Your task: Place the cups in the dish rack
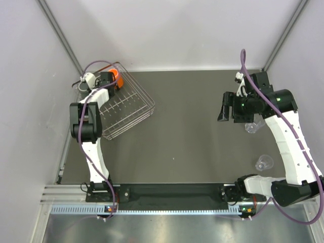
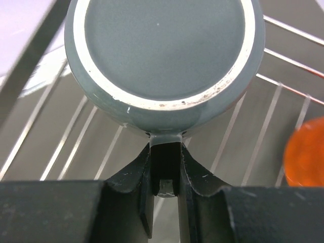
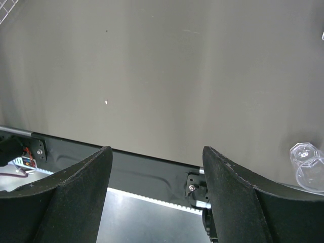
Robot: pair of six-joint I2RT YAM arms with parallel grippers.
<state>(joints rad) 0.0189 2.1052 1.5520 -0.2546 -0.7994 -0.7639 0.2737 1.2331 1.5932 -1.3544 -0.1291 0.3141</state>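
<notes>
My left gripper (image 1: 107,81) (image 2: 165,149) is at the far corner of the silver wire dish rack (image 1: 129,109). It is shut on the handle of the dark grey cup (image 2: 162,50), which is upside down with its base toward the wrist camera, over the rack wires (image 2: 71,142). The orange mug (image 1: 116,77) (image 2: 306,152) sits in the rack just beside it. My right gripper (image 1: 223,112) (image 3: 157,152) is open and empty above the table. Two clear tumblers (image 1: 251,126) (image 1: 264,162) lie on the table at the right; one tumbler shows in the right wrist view (image 3: 308,167).
Grey walls close in the table on the left, back and right. The rack stands turned at an angle by the left wall. A black rail (image 1: 172,192) with the arm bases runs along the near edge.
</notes>
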